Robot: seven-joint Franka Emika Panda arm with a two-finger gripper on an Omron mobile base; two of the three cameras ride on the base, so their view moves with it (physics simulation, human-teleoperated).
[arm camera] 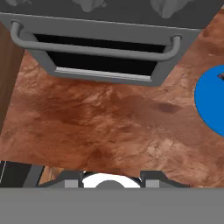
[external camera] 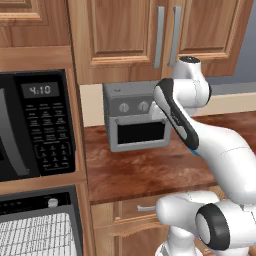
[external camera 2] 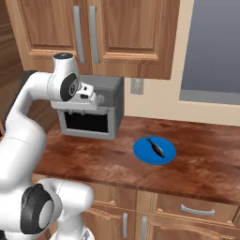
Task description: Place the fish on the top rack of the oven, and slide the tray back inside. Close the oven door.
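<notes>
One fish, dark and thin, lies on a blue plate on the wooden counter, out to the right of the small grey toaster oven and well apart from it. In your hand view the plate's edge pokes in at the right, with just a dark speck of the fish at the very edge.

The arm is folded up high, with the hand in front of the toaster oven's top, above the counter. You see the gripper from the right base view, but it's too small and edge-on; I cannot tell if the fingers are open or closed. The hand view looks down at the toaster oven's front with its bar handle and at bare counter; the fingertips themselves aren't readable there. Nothing is visibly held.

The black oven sits low at the left of your left base view, under the microwave reading 4:10. Its control strip with a round silver knob shows, and below it the silver wire rack is exposed. I can't tell how far the rack is pulled out, and the door isn't clear from this angle.

Wooden wall cabinets hang above the counter, and drawers run below it.
</notes>
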